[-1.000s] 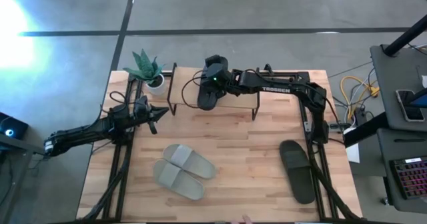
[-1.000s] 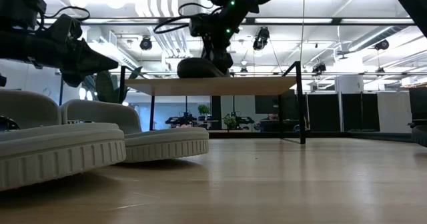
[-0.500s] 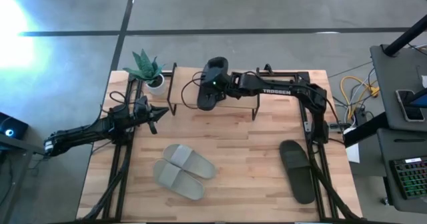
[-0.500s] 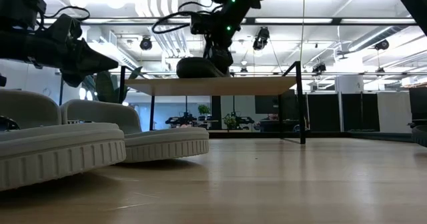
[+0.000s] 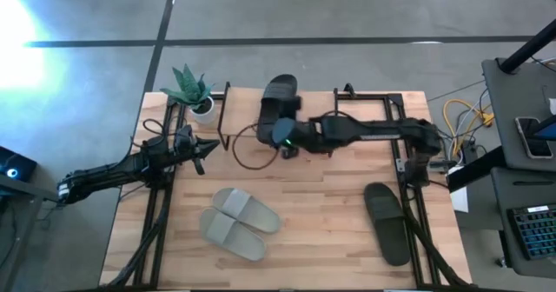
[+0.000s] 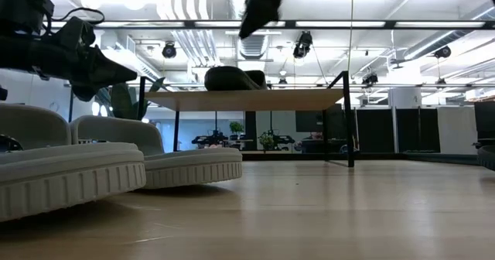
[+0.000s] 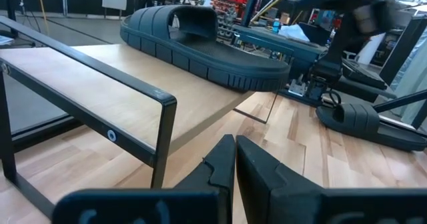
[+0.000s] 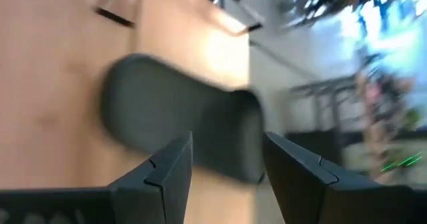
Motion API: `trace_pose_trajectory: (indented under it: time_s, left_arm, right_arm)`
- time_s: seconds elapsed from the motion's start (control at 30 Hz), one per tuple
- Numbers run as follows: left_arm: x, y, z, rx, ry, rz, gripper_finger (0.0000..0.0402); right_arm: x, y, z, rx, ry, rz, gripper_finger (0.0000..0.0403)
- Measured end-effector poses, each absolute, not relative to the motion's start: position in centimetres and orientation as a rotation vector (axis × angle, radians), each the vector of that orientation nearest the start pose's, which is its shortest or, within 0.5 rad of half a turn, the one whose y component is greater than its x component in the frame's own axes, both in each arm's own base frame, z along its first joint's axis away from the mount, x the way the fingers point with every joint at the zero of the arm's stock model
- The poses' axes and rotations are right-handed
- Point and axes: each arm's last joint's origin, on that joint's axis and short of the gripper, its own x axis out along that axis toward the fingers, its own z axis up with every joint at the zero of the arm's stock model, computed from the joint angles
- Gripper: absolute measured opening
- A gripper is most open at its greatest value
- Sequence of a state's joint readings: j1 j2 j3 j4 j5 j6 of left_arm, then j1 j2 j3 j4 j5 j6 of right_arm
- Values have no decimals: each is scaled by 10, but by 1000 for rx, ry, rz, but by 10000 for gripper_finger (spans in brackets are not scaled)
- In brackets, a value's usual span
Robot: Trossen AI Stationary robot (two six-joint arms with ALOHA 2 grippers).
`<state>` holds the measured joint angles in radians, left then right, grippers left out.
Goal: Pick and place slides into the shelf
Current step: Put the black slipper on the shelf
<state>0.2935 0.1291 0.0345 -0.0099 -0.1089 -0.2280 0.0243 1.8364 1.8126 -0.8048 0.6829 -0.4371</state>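
One black slide (image 5: 280, 99) lies sole-down on the shelf (image 5: 239, 109), also seen in the low view (image 6: 232, 79) and the left wrist view (image 7: 200, 44). My right gripper (image 8: 227, 164) stands open above the shelf's near edge (image 5: 276, 136), clear of that slide (image 8: 180, 124). The other black slide (image 5: 387, 224) lies on the table at the near right. Two grey slides (image 5: 239, 222) lie side by side at the near left. My left gripper (image 5: 208, 149) waits shut, left of the shelf.
A small potted plant (image 5: 195, 96) stands at the shelf's far left corner. Black frame rails (image 5: 156, 214) run along both table sides. A cable loop (image 5: 248, 151) hangs from the right arm over the table. Bare tabletop (image 5: 321, 205) lies between the grey slides and the black one.
My right gripper has let go of the black slide on the shelf. It has pulled back toward the table's near edge, risen, and rolled. The slide stays flat on the shelf where it was set.
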Motion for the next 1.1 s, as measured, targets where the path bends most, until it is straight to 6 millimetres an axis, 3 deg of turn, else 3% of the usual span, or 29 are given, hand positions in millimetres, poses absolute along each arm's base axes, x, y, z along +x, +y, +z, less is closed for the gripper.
trace_pose_trajectory:
  time_s: [0.2, 0.3, 0.43, 0.6, 0.73, 0.93, 1.1]
  left_arm:
    - [98, 33, 164, -235, 57, 412, 0]
    - [98, 33, 164, -234, 56, 412, 0]
    - [98, 33, 164, -235, 58, 412, 0]
    - [98, 33, 164, -235, 57, 412, 0]
    - [98, 33, 164, -234, 55, 412, 0]
    - [99, 33, 164, -234, 57, 412, 0]
    - [98, 33, 164, -235, 58, 413, 0]
  right_arm:
    - [336, 28, 369, -13, 853, -700, 169]
    - [306, 47, 372, 134, 870, -787, 168]
    - [277, 82, 365, -56, 1035, -696, 168]
    - [255, 127, 350, -382, 1147, -430, 167]
    - [239, 150, 331, -488, 1230, -293, 167]
    - [213, 166, 288, -508, 1453, -174, 167]
    - [197, 169, 266, -489, 1505, -248, 167]
